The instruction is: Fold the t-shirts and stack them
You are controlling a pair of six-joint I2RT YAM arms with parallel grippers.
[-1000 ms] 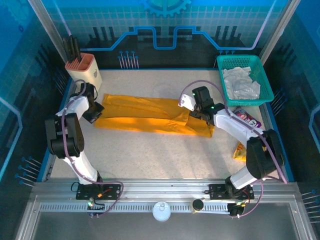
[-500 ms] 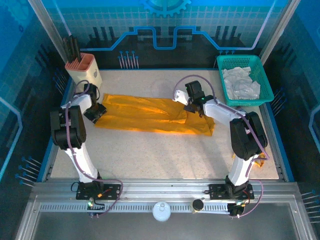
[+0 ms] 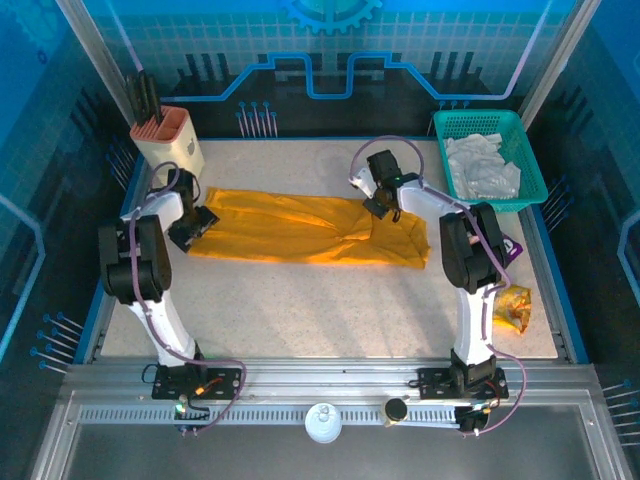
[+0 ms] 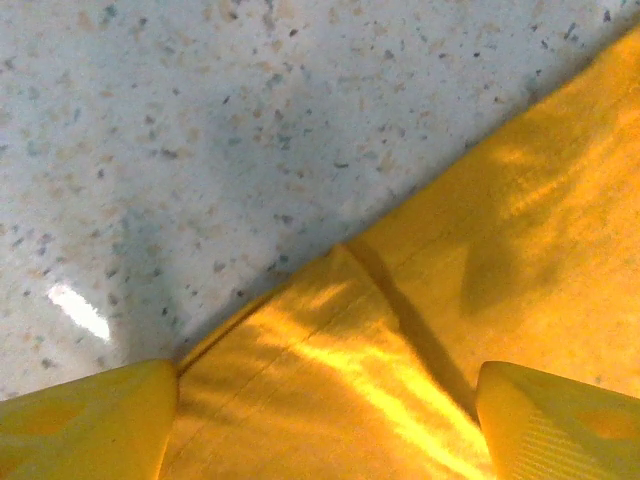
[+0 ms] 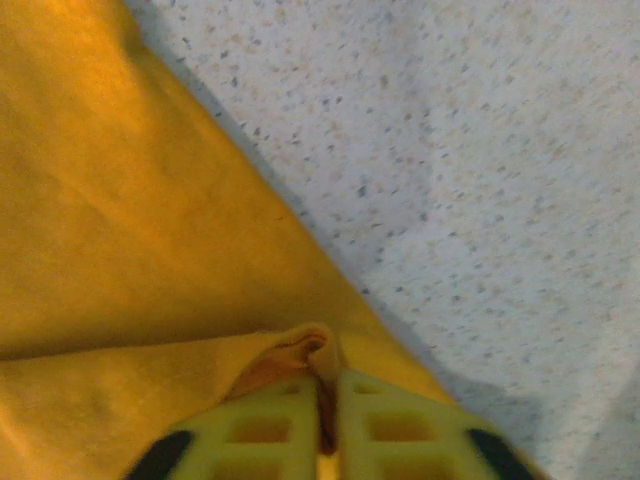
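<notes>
Since the earlier frame the left jaws have been opened above the orange t-shirt (image 3: 300,228), a half-folded strip mid-frame on the worktop (image 3: 300,310). Its upper edge is pinched by the right jaws. Further folds, the white t-shirt (image 3: 480,165) in the upper-right basket (image 3: 478,116), and stacking remain.

From above, you get a bright, evenly lit speckled table (image 3: 300,300) mid-frame, while the walls around it sit dim under a strong blue cast. The mustard-orange t-shirt (image 3: 300,230) reads oversaturated, with glowing streaks along its folds, and soft shadows lie beside both arms. In your left wrist view, a white glare patch sits at lower left on the table. A broad grey shadow crosses the centre, and the left gripper's fingertips (image 4: 80,420) in the bottom corners are out of focus. Your right wrist view is soft overall, with the right gripper's fingertips (image 5: 270,430) blurred at the bottom edge and a shadow darkening the lower right.
</notes>
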